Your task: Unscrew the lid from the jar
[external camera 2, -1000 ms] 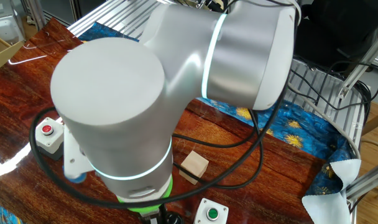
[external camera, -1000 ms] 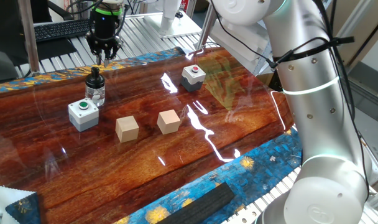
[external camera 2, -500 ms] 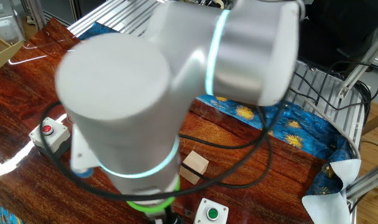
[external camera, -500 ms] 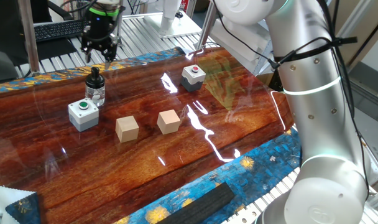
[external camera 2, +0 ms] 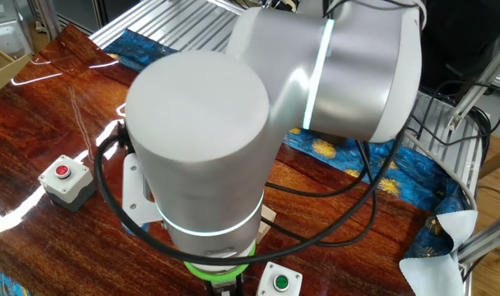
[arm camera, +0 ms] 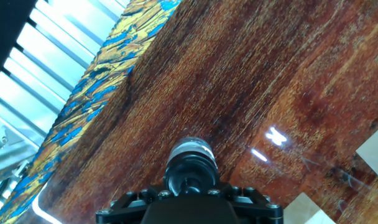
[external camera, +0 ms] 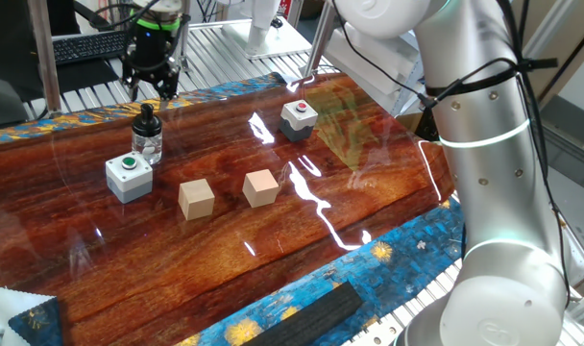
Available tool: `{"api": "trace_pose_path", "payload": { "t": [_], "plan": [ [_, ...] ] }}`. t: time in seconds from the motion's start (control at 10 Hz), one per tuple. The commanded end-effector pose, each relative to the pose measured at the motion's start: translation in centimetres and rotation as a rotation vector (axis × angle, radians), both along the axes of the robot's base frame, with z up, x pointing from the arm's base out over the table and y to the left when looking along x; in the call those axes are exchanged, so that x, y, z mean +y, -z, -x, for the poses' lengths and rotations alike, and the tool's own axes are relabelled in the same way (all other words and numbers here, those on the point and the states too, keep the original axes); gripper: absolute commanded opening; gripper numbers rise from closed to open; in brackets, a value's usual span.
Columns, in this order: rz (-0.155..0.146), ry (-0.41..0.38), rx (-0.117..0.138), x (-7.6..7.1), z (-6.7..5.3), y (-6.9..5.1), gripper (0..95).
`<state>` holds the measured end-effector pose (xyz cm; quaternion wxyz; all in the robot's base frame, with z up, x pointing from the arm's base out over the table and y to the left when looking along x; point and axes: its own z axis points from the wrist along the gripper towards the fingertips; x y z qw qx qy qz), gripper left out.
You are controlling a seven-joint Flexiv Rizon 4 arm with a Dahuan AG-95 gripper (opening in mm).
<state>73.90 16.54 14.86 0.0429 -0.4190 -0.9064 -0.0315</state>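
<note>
The jar [external camera: 149, 145] is small clear glass and stands upright on the wooden table at the left. The black knob lid [external camera: 146, 115] sits on top of it. My gripper [external camera: 150, 93] hangs just above and behind the lid, not touching it; its fingers look spread and hold nothing. In the hand view the lid [arm camera: 189, 165] shows from above at the bottom centre, right by the gripper body; the fingertips do not show there. In the other fixed view the arm hides the jar, and only part of the gripper shows at the bottom edge.
A grey box with a green button [external camera: 128, 176] stands just in front of the jar. Two wooden cubes [external camera: 196, 199] [external camera: 261, 186] lie to the right. A grey box with a red button [external camera: 298, 118] sits further back right. The table's blue patterned edge [external camera: 90, 113] runs behind the jar.
My gripper has shifted a little to the left above the jar and turned about its own axis. The jar and lid have not moved.
</note>
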Motion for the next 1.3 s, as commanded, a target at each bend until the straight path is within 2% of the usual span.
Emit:
{"api": "trace_pose_path", "payload": {
  "t": [0.1, 0.2, 0.5, 0.8, 1.3],
  "plan": [
    [0.006, 0.001, -0.006, 0.10, 0.04, 0.13, 57.0],
    [0.007, -0.001, -0.009, 0.13, 0.06, 0.20, 57.0],
    [0.038, -0.017, -0.015, 0.25, 0.16, 0.48, 57.0],
    [0.049, -0.020, -0.019, 0.37, 0.35, 0.62, 57.0],
    [0.063, -0.039, -0.041, 0.55, 0.73, 1.03, 57.0]
  ]
}}
